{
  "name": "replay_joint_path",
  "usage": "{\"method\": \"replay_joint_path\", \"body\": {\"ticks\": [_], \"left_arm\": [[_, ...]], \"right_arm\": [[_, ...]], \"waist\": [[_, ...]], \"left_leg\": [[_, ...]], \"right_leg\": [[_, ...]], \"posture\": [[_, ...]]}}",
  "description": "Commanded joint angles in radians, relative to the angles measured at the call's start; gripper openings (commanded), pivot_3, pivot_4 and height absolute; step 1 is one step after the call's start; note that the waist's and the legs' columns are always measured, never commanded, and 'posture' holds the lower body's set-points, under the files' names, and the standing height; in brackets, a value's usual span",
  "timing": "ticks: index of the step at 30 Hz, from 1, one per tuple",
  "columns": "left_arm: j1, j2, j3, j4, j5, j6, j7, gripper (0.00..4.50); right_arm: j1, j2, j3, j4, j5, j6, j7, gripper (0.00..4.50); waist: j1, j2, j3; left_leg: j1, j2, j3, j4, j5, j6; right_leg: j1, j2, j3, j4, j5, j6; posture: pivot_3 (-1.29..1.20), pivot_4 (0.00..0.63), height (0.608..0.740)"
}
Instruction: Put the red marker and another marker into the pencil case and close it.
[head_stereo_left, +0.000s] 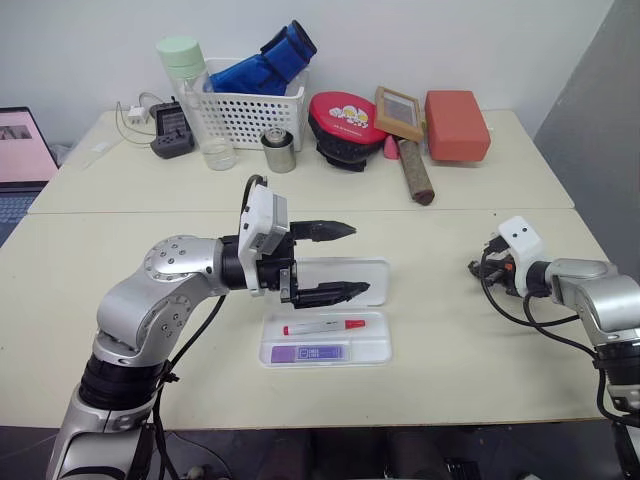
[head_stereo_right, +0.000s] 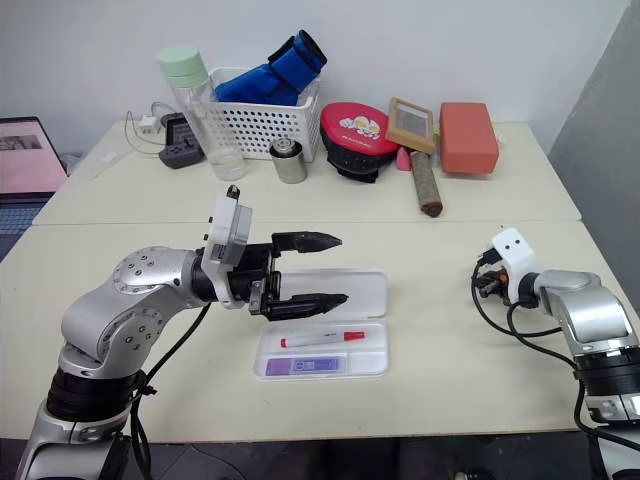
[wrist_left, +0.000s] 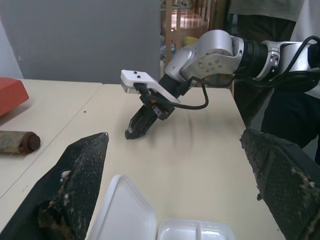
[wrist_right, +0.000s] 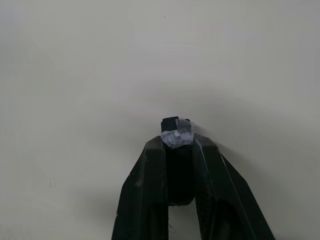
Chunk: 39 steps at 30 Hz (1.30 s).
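- The tabletop (head_stereo_left: 450, 330) is pale cream, made of two surfaces butted together, with a plain white wall behind it and a grey panel on my right.
- A laptop (head_stereo_left: 20, 150) sits at the far left edge with its screen lit.
- Along the back stand a white lattice basket (head_stereo_left: 250, 115) holding a blue bundle (head_stereo_left: 265, 65), a clear bottle (head_stereo_left: 195, 100) with a pale green cap, a small metal can (head_stereo_left: 279, 150), a red and black pad (head_stereo_left: 345, 125) printed with cartoon figures, a small wooden frame (head_stereo_left: 400, 112), a brown cylinder (head_stereo_left: 415, 172) and a red block (head_stereo_left: 457, 125).
- The pencil case (head_stereo_left: 330, 340) lies open near the front middle, its lid flat behind the tray.
- The red marker (head_stereo_left: 325, 326) lies in the tray's rear compartment; another marker (head_stereo_left: 309, 352), purple, lies in the front one.
- My left end effector (head_stereo_left: 350, 260) hovers over the case lid, fingers spread wide, holding nothing.
- My right end effector (wrist_right: 177, 142) is well to the right of the case, its tips pressed together on a small dark piece (wrist_right: 176, 131) wrapped in pale tape.
- I can read no writing anywhere.
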Motion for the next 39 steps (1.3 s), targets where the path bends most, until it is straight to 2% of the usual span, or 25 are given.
{"method": "replay_joint_path", "body": {"ticks": [1, 4, 9, 15, 17, 19, 27, 29, 30, 34, 39], "left_arm": [[0.003, 0.051, 0.042, -0.02, -0.011, -0.007, -0.037, 4.5], [0.032, 0.099, 0.053, -0.029, -0.017, -0.008, -0.076, 4.5], [0.089, 0.182, 0.074, -0.031, 0.001, -0.028, -0.145, 4.5], [0.084, 0.198, 0.085, -0.027, -0.01, -0.023, -0.15, 4.5], [0.081, 0.195, 0.086, -0.033, -0.014, -0.018, -0.144, 4.5], [0.085, 0.196, 0.091, -0.046, -0.021, -0.012, -0.14, 4.5], [0.094, 0.195, 0.102, -0.061, -0.027, -0.004, -0.124, 4.5], [0.094, 0.192, 0.1, -0.062, -0.024, -0.003, -0.121, 4.5], [0.094, 0.191, 0.099, -0.063, -0.025, -0.002, -0.119, 4.5], [0.091, 0.187, 0.097, -0.061, -0.026, -0.002, -0.114, 4.5], [0.083, 0.187, 0.094, -0.056, -0.026, -0.002, -0.113, 4.5]], "right_arm": [[0.063, -0.065, -0.059, -0.268, 0.14, -0.083, 0.195, 0.31], [0.114, -0.1, -0.044, -0.427, 0.211, -0.089, 0.278, 0.31], [0.112, -0.049, 0.145, -0.615, 0.21, -0.099, 0.282, 0.31], [0.046, 0.026, 0.354, -0.516, 0.068, -0.159, 0.255, 0.31], [0.028, 0.054, 0.387, -0.479, 0.044, -0.17, 0.252, 0.31], [0.007, 0.08, 0.403, -0.432, 0.019, -0.183, 0.245, 0.31], [0.004, 0.072, 0.433, -0.409, -0.011, -0.211, 0.294, 0.31], [0.0, 0.077, 0.422, -0.422, 0.007, -0.198, 0.305, 1.02], [0.0, 0.077, 0.418, -0.429, 0.014, -0.194, 0.311, 1.11], [0.002, 0.077, 0.414, -0.429, 0.018, -0.194, 0.325, 2.01], [-0.001, 0.077, 0.396, -0.435, 0.03, -0.185, 0.331, 3.32]], "waist": [[-0.002, 0.0, 0.0], [-0.006, 0.0, 0.0], [-0.005, 0.0, 0.0], [0.0, 0.0, 0.0], [0.0, 0.0, 0.0], [-0.001, 0.0, 0.0], [-0.001, 0.0, 0.0], [-0.001, 0.0, 0.0], [-0.001, 0.0, 0.0], [-0.001, 0.0, 0.0], [-0.001, 0.0, 0.0]], "left_leg": [[0.0, 0.0, 0.0, 0.0, 0.0, 0.0], [0.0, 0.002, 0.0, -0.001, 0.0, 0.001], [0.001, 0.002, -0.001, 0.0, 0.0, 0.001], [0.0, -0.001, -0.001, 0.0, 0.0, 0.0], [0.0, 0.0, -0.002, 0.0, 0.0, 0.0], [0.0, 0.001, -0.002, 0.0, 0.0, 0.0], [0.0, 0.001, -0.002, 0.0, 0.0, 0.0], [0.0, 0.001, -0.002, 0.0, 0.0, 0.0], [0.0, 0.001, -0.002, 0.0, 0.0, 0.0], [0.0, 0.001, -0.002, 0.0, 0.0, 0.0], [0.0, 0.001, -0.002, 0.0, 0.0, 0.0]], "right_leg": [[-0.001, 0.0, 0.0, 0.0, 0.0, 0.0], [0.0, 0.001, 0.0, 0.0, 0.0, 0.0], [0.0, 0.001, 0.0, 0.0, 0.0, 0.0], [0.0, 0.0, -0.001, 0.0, 0.0, 0.0], [0.0, 0.0, -0.001, -0.001, 0.0, 0.0], [0.0, 0.0, -0.001, 0.0, 0.0, 0.0], [-0.001, 0.0, -0.001, 0.0, 0.0, 0.0], [-0.001, 0.0, -0.001, 0.0, 0.0, 0.0], [-0.001, 0.0, -0.001, 0.0, 0.0, 0.0], [-0.001, 0.0, -0.001, 0.0, 0.0, 0.0], [-0.001, 0.0, -0.001, 0.0, 0.0, 0.0]], "posture": [[0.0, 0.15, 0.74], [0.0, 0.15, 0.74], [0.0, 0.15, 0.74], [0.0, 0.15, 0.74], [0.0, 0.15, 0.74], [0.0, 0.15, 0.74], [0.0, 0.15, 0.74], [0.0, 0.15, 0.74], [0.0, 0.15, 0.74], [0.0, 0.15, 0.74], [0.0, 0.15, 0.74]]}}
